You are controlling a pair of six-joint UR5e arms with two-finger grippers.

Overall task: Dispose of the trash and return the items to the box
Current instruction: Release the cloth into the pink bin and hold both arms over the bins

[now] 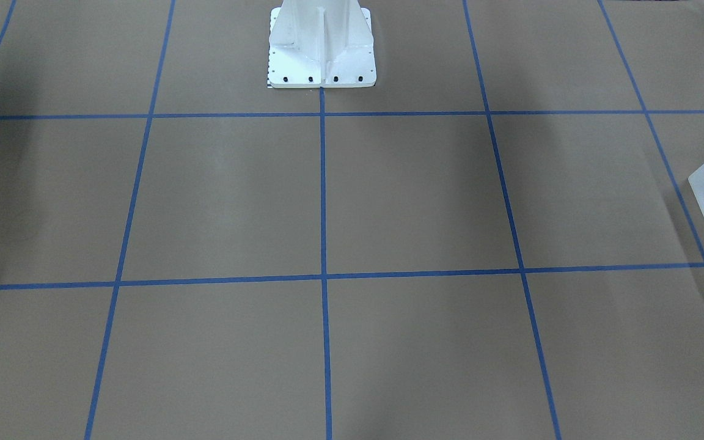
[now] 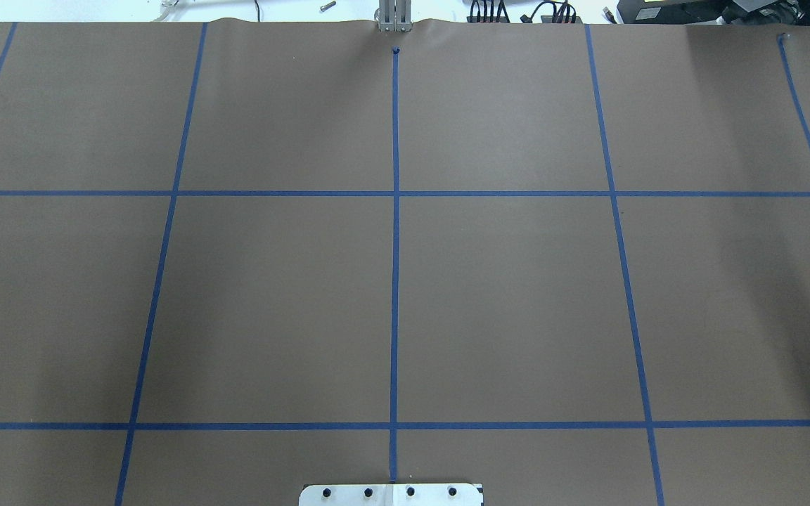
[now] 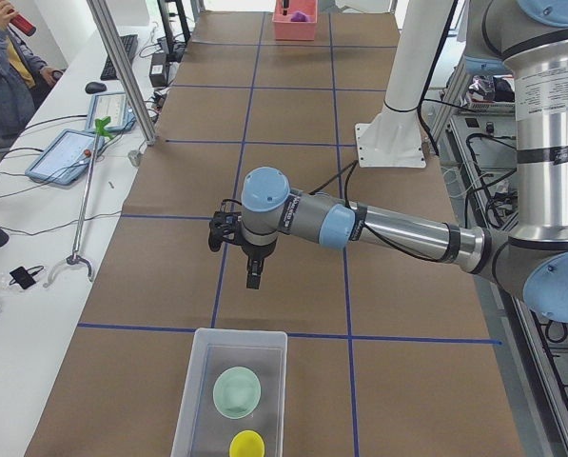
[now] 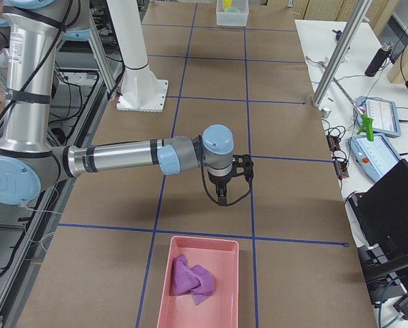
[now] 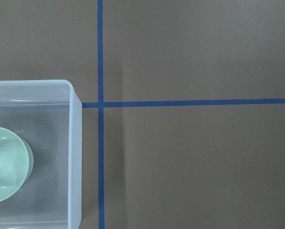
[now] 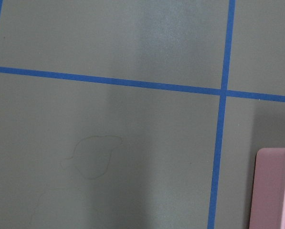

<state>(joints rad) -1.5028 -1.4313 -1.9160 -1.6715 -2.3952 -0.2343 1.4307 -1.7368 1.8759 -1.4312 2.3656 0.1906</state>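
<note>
Left gripper [image 3: 252, 277] and right gripper [image 4: 221, 194] hang above the table [image 3: 407, 314]; closure state cannot be determined (side views only). Mint-green bowl [image 3: 237, 391] and yellow cup [image 3: 247, 445] sit inside the box [image 3: 241, 333]; purple cloth [image 4: 192, 279] lies in the pink tray [image 4: 204, 239]. Task judged essentially complete.

One frosted box [image 3: 241, 333] at the desk's [image 2: 517, 295] left end holds one mint-green bowl [image 3: 237, 391] and one yellow cup [image 3: 246, 444]. One pink tray [image 4: 205, 239] at the right end holds one purple cloth [image 4: 191, 279]. There are two arms, the left arm [image 3: 398, 233] and the right arm [image 4: 121, 158], and one white base [image 1: 321, 55].
</note>
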